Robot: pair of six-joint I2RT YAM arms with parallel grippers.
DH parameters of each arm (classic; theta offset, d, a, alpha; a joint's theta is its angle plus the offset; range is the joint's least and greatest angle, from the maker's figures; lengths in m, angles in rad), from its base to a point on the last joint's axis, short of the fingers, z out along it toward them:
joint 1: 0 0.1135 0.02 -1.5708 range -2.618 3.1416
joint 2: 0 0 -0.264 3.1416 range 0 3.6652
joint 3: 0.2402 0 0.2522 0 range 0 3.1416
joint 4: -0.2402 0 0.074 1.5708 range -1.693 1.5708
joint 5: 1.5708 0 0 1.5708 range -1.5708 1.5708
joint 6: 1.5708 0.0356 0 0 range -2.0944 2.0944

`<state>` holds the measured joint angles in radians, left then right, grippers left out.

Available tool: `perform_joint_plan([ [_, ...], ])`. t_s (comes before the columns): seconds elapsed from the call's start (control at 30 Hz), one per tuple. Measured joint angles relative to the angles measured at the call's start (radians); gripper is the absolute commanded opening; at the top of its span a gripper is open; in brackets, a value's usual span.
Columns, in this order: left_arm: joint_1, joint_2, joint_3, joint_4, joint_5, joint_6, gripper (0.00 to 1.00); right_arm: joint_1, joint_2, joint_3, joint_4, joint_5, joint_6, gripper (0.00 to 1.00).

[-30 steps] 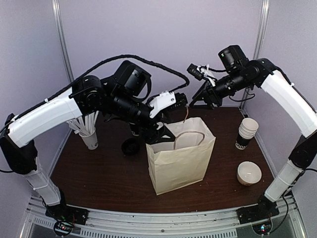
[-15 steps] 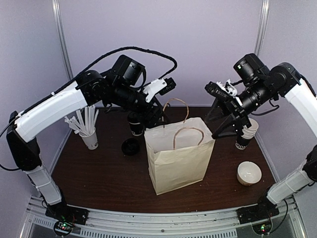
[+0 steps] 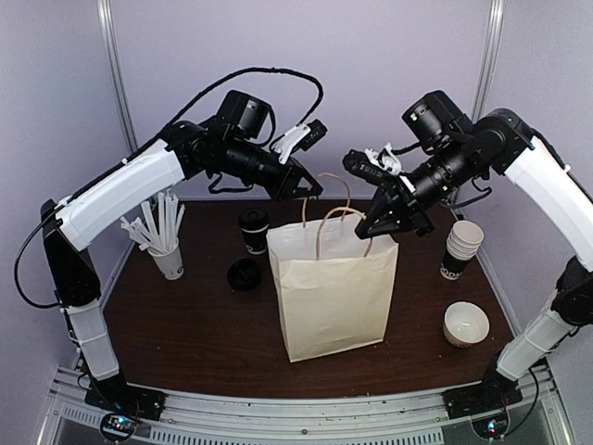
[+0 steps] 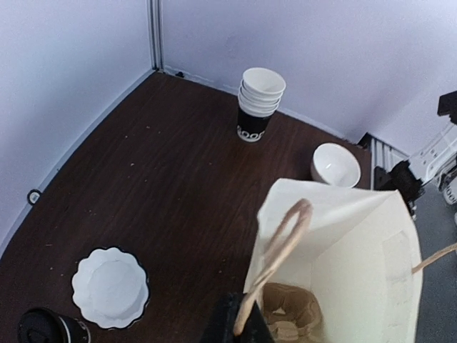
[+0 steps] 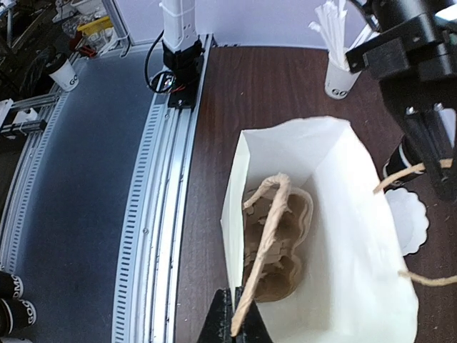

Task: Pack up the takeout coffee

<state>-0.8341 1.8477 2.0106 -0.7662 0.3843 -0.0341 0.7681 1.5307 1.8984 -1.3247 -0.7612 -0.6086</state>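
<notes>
The takeout coffee [image 3: 253, 228], a black-lidded cup with a dark band, stands on the table behind the left rear corner of the white paper bag [image 3: 334, 292]; its lid shows at the lower left of the left wrist view [image 4: 44, 329]. My left gripper [image 3: 309, 192] is shut on the bag's far twisted-paper handle [image 4: 275, 261], above the rear rim. The right gripper [image 3: 378, 225] is shut on the other handle [image 5: 268, 229] at the bag's right side. The bag stands open and upright, and a brown cardboard cup carrier [image 5: 278, 246] lies at its bottom.
A white cup of straws [image 3: 167, 248] stands at the left. A round scalloped disc [image 3: 245, 273] lies behind the bag. A stack of nested cups [image 3: 460, 248] and a white bowl [image 3: 466, 323] are at the right.
Both grippers stood open, the left one already at the bag's mouth; the right one has come in over its rim and both have shut, each on one handle. The bag's mouth still stands open.
</notes>
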Motion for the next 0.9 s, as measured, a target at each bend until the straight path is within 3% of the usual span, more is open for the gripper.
perform_joint_plan([
  [0.4,-0.005,0.021,0.293,0.007,0.072,-0.022,0.0,0.0,-0.01,0.345,0.017,0.076,0.013,0.0],
  [0.9,-0.005,0.049,0.341,-0.007,0.075,-0.016,0.0,0.0,0.005,0.334,0.02,0.09,0.014,0.0],
])
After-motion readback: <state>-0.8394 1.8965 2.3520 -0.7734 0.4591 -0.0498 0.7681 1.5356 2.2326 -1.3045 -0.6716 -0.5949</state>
